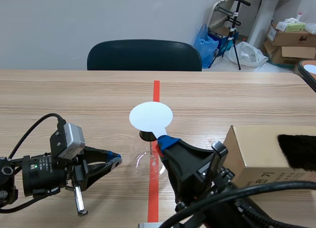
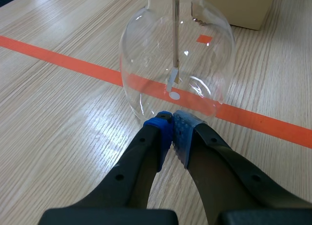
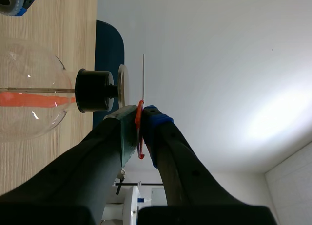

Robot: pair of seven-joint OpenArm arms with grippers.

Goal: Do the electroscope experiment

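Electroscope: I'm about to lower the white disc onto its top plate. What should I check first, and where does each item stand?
1. Grip: the right gripper has its jaws shut on the red handle of the white disc: ok.
2. Approach: the white disc and the top plate are apart, with faces roughly parallel: ok.
3. The flask stands upright on the table: ok.
4. Left gripper clear of the flask: jaws shut on nothing, tips just short of the glass: ok.
5. Foil leaf hanging at rest: cannot tell.
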